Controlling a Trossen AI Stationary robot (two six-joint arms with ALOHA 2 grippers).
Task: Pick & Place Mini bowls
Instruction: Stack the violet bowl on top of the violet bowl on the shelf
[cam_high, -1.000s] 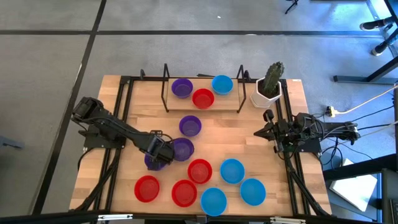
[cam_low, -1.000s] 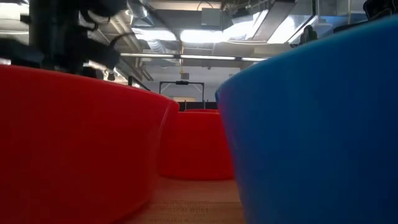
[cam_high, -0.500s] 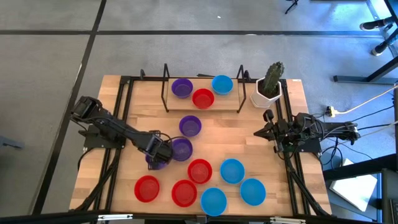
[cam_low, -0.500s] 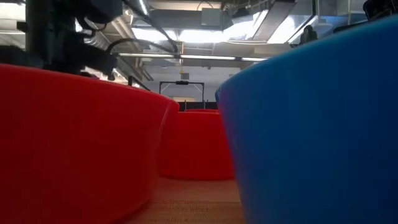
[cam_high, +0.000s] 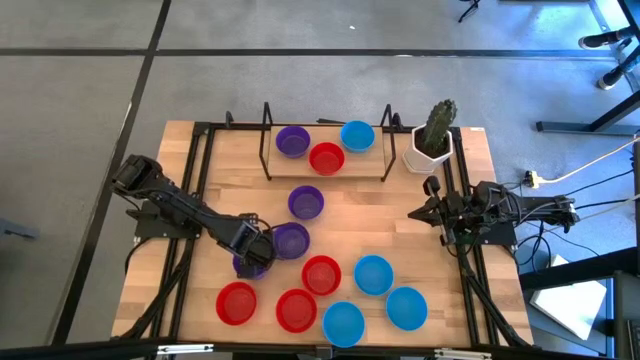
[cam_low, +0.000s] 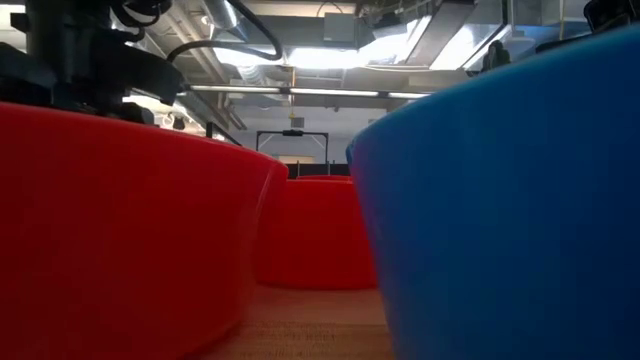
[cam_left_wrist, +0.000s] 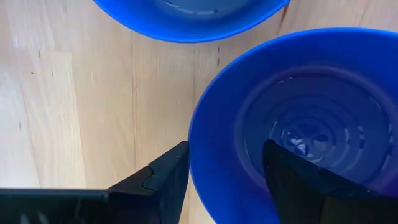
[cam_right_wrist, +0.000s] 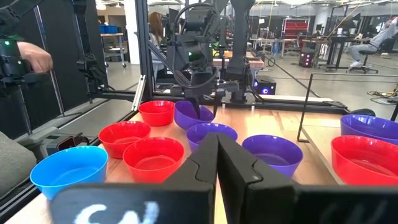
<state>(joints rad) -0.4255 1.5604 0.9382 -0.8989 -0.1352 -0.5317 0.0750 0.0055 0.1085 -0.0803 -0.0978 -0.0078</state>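
My left gripper points down over a purple mini bowl at the table's left middle. It is open, with one finger outside the bowl's rim and the other inside. A second purple bowl sits right beside it and a third stands farther back. Red bowls and light blue bowls rest on the wood near the front edge. My right gripper waits shut and level at the table's right side. My left gripper comes from above, its fingers straddling the purple bowl's rim, one inside and one outside. The bowl sits flat on the table. Whether either finger touches the bowl I cannot tell.
A black wire rack at the back holds a purple, a red and a blue bowl. A white pot with a cactus stands at the back right. A person's arm shows beyond the table's left side.
My left gripper has turned slightly over the purple bowl and its arm has shifted a little; its fingers stay open. The purple bowl beside that one has moved slightly left.
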